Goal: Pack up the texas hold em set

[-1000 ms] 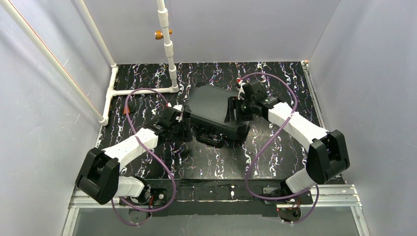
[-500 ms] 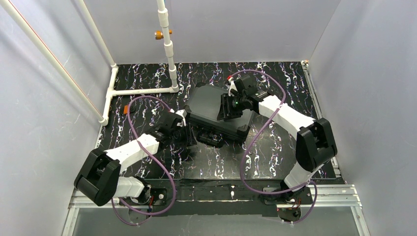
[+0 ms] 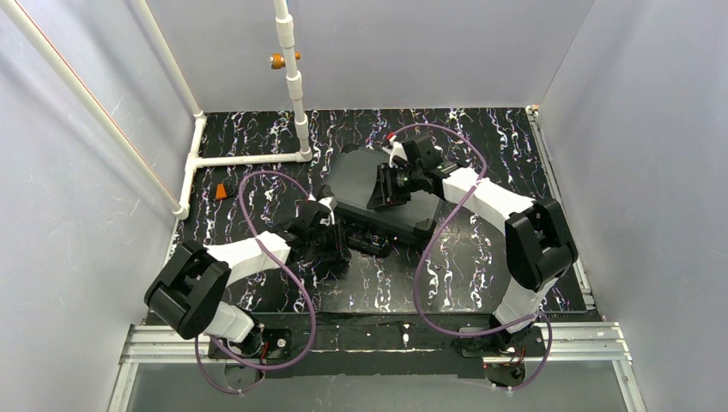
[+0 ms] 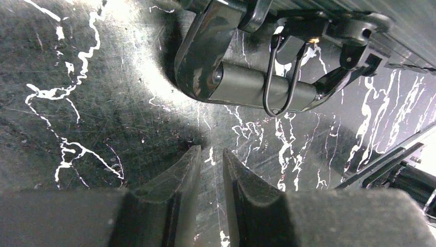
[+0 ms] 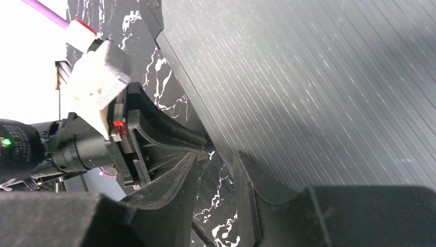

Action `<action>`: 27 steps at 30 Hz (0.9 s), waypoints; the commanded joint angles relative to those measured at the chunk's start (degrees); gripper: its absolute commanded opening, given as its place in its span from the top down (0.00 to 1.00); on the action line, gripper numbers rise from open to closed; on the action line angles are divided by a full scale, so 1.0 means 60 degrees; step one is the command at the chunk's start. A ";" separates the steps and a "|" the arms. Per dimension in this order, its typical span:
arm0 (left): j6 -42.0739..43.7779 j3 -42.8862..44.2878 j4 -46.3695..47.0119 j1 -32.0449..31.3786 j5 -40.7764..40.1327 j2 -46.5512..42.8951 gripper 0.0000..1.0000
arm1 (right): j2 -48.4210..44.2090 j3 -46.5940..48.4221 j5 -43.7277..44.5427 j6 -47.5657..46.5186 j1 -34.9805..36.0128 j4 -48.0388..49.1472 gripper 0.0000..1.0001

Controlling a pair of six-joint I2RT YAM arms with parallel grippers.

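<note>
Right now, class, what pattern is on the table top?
The table is black with white marble veins; left wrist view.

Soft, even light from above; glare washes the table (image 4: pixel 123 20), and the blurred fingers (image 4: pixel 169 206) sit in shadow.

Setting was robotics lab test cell. Plain grey panel walls (image 3: pixel 77 223) boxed in black marbled tabletop (image 3: pixel 481 137); white PVC pipe frame (image 3: pixel 249 159) stood at back left; left arm (image 3: pixel 249 253) and right arm (image 3: pixel 489 193) sat bolted to aluminium rail (image 3: pixel 592 336), purple cables (image 3: pixel 415 276) looping loose
</note>
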 commanded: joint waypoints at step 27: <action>-0.0293 0.1003 0.0269 -0.0489 -0.0152 0.1389 0.90 | 0.0507 -0.2402 0.1466 -0.0769 0.0149 -0.0334 0.99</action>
